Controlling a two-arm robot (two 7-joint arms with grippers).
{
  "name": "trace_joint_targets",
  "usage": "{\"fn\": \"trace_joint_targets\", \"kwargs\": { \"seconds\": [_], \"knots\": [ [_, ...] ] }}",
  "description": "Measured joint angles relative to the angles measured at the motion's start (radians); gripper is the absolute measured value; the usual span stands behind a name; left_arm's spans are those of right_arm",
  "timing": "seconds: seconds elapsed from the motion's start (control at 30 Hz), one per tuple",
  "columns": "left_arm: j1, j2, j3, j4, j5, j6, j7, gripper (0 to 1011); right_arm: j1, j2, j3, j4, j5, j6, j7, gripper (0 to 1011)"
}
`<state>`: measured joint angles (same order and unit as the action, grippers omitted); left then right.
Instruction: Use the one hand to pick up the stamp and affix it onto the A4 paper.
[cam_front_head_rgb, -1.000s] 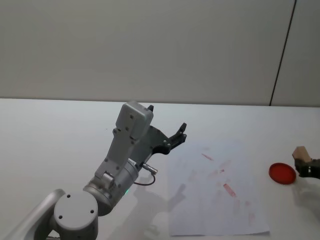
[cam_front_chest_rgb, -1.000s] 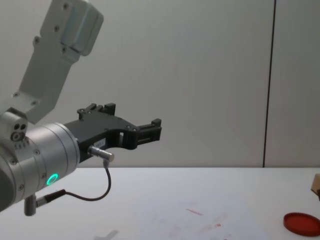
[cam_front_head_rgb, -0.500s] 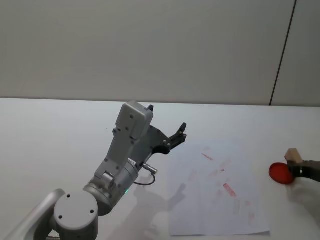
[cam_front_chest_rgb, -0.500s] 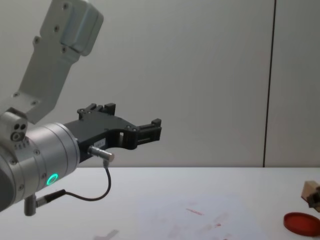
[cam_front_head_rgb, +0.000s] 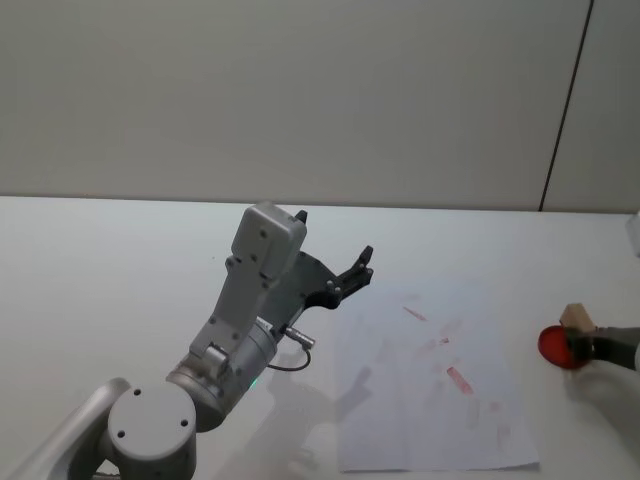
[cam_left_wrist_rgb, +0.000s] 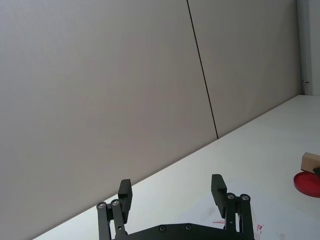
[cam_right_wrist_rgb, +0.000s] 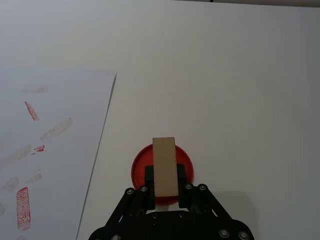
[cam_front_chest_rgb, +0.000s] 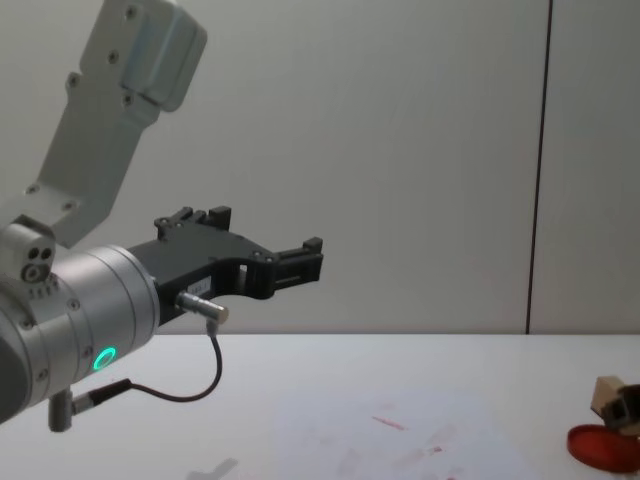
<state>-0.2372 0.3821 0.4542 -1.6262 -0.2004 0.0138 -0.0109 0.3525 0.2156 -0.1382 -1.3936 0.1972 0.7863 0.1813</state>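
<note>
The stamp (cam_right_wrist_rgb: 164, 166), a light-tan wooden block, is held in my right gripper (cam_right_wrist_rgb: 165, 181), whose fingers are shut on its sides. It hangs over the flat red ink pad (cam_right_wrist_rgb: 139, 168); whether it touches the pad I cannot tell. In the head view the stamp (cam_front_head_rgb: 575, 317) and right gripper (cam_front_head_rgb: 583, 338) are at the far right, just right of the A4 paper (cam_front_head_rgb: 430, 400), which carries faint red marks. The chest view has the stamp (cam_front_chest_rgb: 605, 392) above the pad (cam_front_chest_rgb: 598, 448). My left gripper (cam_left_wrist_rgb: 171, 186) is open and raised, left of the paper.
The left arm (cam_front_head_rgb: 250, 310) with its dangling cable stands high over the table's centre-left, near the paper's left edge. A plain wall runs along the back of the white table (cam_front_head_rgb: 120, 260).
My right gripper has carried the stamp leftward and a little lower, from right of the ink pad to over it. The left arm has not moved.
</note>
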Motion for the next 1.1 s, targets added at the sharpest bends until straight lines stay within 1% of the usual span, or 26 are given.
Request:
{"fn": "trace_joint_targets", "kwargs": {
  "seconds": [0.27,0.33,0.37,0.47,0.5,0.53,0.6,0.67,0.7,0.8,0.83,0.9,0.93,1.0,1.03,1.07,1.1],
  "knots": [
    [0.000,0.000,0.000,0.000,0.000,0.000,0.000,1002,0.006,-0.005,-0.004,0.013,-0.005,-0.001,0.000,226],
    [0.000,0.000,0.000,0.000,0.000,0.000,0.000,1002,0.007,-0.006,-0.005,0.016,-0.006,-0.001,0.001,241],
    [0.000,0.000,0.000,0.000,0.000,0.000,0.000,1002,0.008,-0.006,-0.006,0.017,-0.006,-0.002,0.001,291],
    [0.000,0.000,0.000,0.000,0.000,0.000,0.000,1002,0.008,-0.007,-0.006,0.019,-0.007,-0.002,0.001,346],
    [0.000,0.000,0.000,0.000,0.000,0.000,0.000,1002,0.009,-0.008,-0.007,0.020,-0.007,-0.002,0.001,415],
    [0.000,0.000,0.000,0.000,0.000,0.000,0.000,1002,0.009,-0.008,-0.007,0.020,-0.008,-0.002,0.001,433],
    [0.000,0.000,0.000,0.000,0.000,0.000,0.000,1002,0.010,-0.008,-0.007,0.021,-0.008,-0.002,0.001,516],
    [0.000,0.000,0.000,0.000,0.000,0.000,0.000,1002,0.010,-0.009,-0.007,0.022,-0.008,-0.003,0.001,547],
    [0.000,0.000,0.000,0.000,0.000,0.000,0.000,1002,0.011,-0.009,-0.008,0.023,-0.008,-0.003,0.001,617],
    [0.000,0.000,0.000,0.000,0.000,0.000,0.000,1002,0.011,-0.009,-0.008,0.024,-0.009,-0.003,0.001,681],
    [0.000,0.000,0.000,0.000,0.000,0.000,0.000,1002,0.011,-0.009,-0.008,0.024,-0.009,-0.003,0.001,737],
    [0.000,0.000,0.000,0.000,0.000,0.000,0.000,1002,0.011,-0.009,-0.008,0.025,-0.009,-0.003,0.001,770],
    [0.000,0.000,0.000,0.000,0.000,0.000,0.000,1002,0.011,-0.009,-0.008,0.025,-0.009,-0.003,0.001,811],
    [0.000,0.000,0.000,0.000,0.000,0.000,0.000,1002,0.011,-0.010,-0.009,0.025,-0.009,-0.003,0.001,846],
    [0.000,0.000,0.000,0.000,0.000,0.000,0.000,1002,0.011,-0.010,-0.009,0.025,-0.010,-0.004,0.001,900],
    [0.000,0.000,0.000,0.000,0.000,0.000,0.000,1002,0.011,-0.010,-0.009,0.025,-0.010,-0.004,0.001,932],
    [0.000,0.000,0.000,0.000,0.000,0.000,0.000,1002,0.011,-0.010,-0.009,0.025,-0.011,-0.008,0.003,932]
  ]
}}
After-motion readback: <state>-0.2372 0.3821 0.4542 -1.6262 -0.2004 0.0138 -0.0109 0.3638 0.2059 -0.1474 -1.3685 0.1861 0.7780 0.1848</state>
